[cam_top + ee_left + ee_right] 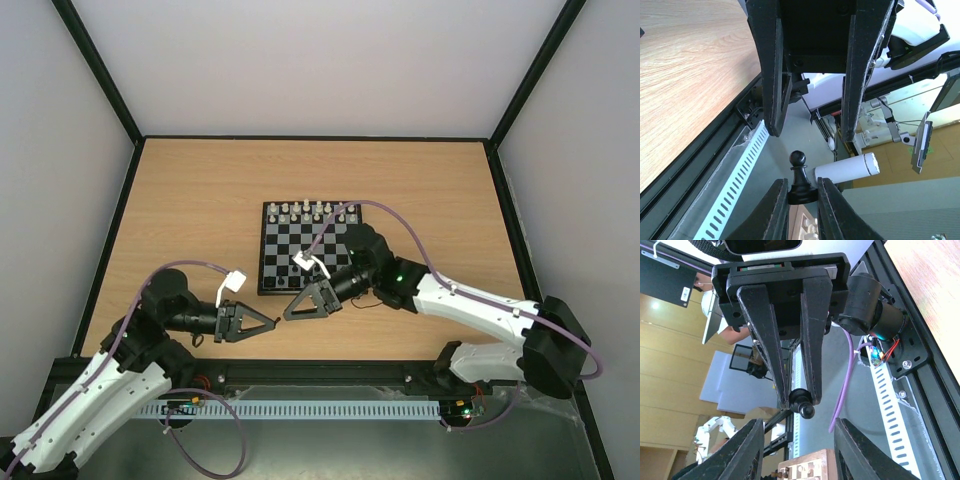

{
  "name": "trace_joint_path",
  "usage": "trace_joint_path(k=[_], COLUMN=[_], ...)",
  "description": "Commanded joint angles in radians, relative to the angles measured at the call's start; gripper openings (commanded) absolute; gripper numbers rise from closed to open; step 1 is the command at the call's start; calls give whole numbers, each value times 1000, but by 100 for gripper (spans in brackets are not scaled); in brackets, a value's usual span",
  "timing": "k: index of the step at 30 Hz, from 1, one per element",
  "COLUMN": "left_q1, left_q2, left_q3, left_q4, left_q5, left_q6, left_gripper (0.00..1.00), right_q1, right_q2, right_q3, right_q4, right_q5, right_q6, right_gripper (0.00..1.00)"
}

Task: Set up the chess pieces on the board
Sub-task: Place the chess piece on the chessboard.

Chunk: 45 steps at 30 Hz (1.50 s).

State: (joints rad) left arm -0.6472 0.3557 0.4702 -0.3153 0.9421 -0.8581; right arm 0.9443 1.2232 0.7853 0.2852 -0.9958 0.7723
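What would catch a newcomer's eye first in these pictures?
The two grippers meet tip to tip in front of the board: the left gripper pinches a black pawn by its base, the right gripper open before it. White pieces line the board's far edge.

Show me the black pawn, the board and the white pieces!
black pawn (800, 177): left wrist view, its waist.
board (280, 245): top view, a bare middle square.
white pieces (302, 208): top view, one piece in the far row.
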Motion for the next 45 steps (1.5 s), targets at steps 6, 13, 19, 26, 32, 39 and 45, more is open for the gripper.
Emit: trace_joint_path(k=[6,13,19,26,32,39,45], left_q1=[0,0,0,0,0,3,6], left_q2=[23,30,40,46,48,37,19], left_q3=[-13,-12,-14,-18,-13,35,130], left_q4=[30,22,15,13,-8,-95,-215], left_q5=[4,-6,-17,-27,-38,-90,-205], left_q6=[22,37,48,51,58,97,128], left_gripper=[16,15,15,15,28,47,51], right_q1=[10,32,48,56,56,54,45], right_q2=[66,99,104,107,102,98,54], right_q3=[33,39,38,38,46,86,53], right_q4=[113,137,142,143,113,-56,-163], right_q5=[-56,-60,-56,-52,-32,58,140], right_q6=[51,56,53,51,29,-83,-133], right_gripper=[36,28,22,10,4,3,1])
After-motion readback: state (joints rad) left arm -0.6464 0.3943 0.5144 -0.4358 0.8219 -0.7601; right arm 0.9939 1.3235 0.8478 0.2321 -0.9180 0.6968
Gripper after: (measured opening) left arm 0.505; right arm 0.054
